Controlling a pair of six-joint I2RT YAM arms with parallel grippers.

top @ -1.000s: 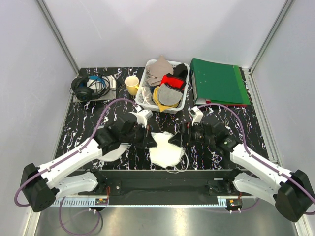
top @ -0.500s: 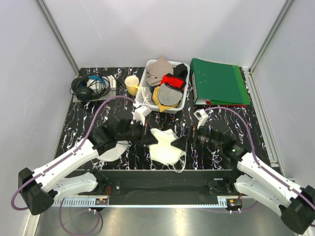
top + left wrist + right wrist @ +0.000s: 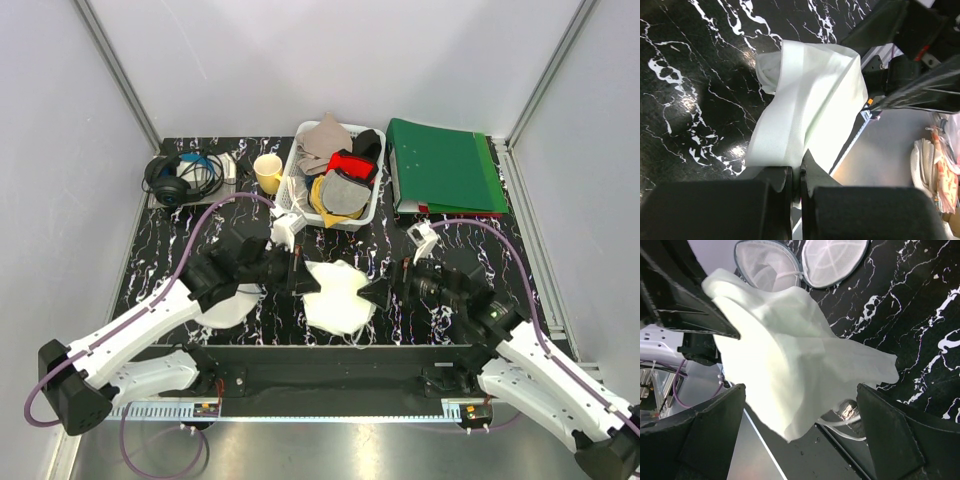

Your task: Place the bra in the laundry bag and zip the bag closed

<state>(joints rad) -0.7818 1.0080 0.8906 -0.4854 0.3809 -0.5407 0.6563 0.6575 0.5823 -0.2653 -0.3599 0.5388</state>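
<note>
The white bra [image 3: 338, 296] hangs crumpled near the table's front edge, a strap trailing over it. My left gripper [image 3: 297, 275] is shut on the bra's left edge; in the left wrist view the fingers [image 3: 782, 182] pinch the white fabric [image 3: 810, 95]. My right gripper [image 3: 385, 292] is open and empty just right of the bra; in the right wrist view [image 3: 800, 440] the bra [image 3: 790, 355] hangs between and beyond its spread fingers. The laundry bag [image 3: 230, 310] lies partly hidden under my left arm; the right wrist view shows it unzipped, both halves open [image 3: 767, 262].
A white lattice basket [image 3: 296, 180] of grey, red and yellow garments stands at the back centre. A yellow cup [image 3: 267, 172] and headphones [image 3: 175, 180] are at back left, a green folder [image 3: 440, 165] at back right. The table's front edge [image 3: 330, 350] is right below the bra.
My right gripper is still open and has moved up and slightly to the right. My left gripper keeps hold of the bra, which hangs from it alone.
</note>
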